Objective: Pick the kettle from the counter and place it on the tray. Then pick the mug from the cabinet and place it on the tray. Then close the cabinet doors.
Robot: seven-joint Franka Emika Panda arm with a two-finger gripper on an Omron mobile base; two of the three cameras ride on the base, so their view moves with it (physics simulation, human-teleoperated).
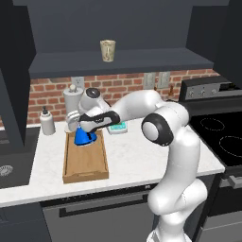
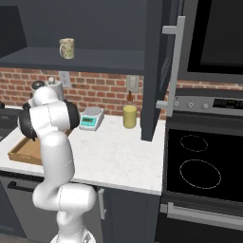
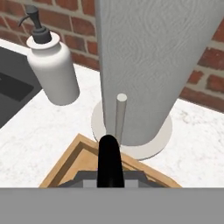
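Note:
The bright-blue kettle (image 1: 85,137) is at the far end of the wooden tray (image 1: 85,165), low between its sides. My gripper (image 1: 86,125) comes down on it from above and is shut on its black arched handle (image 3: 108,158). I cannot tell whether the kettle's base touches the tray floor. The tray's far corner (image 3: 65,166) lies just below the hand. The beige mug (image 1: 108,50) stands alone on the shelf of the open cabinet (image 1: 118,61); the mug (image 2: 67,48) is upright. One cabinet door (image 2: 159,71) stands swung open on the right, and its silver bar handle (image 2: 176,61) faces out.
Behind the tray stand a paper towel roll (image 3: 153,65) and a white soap dispenser (image 3: 52,70). A kitchen scale (image 2: 91,118) and a yellow jar (image 2: 129,116) sit further right on the counter (image 1: 142,160). The sink (image 1: 9,163) is left and the stove (image 2: 199,161) is right.

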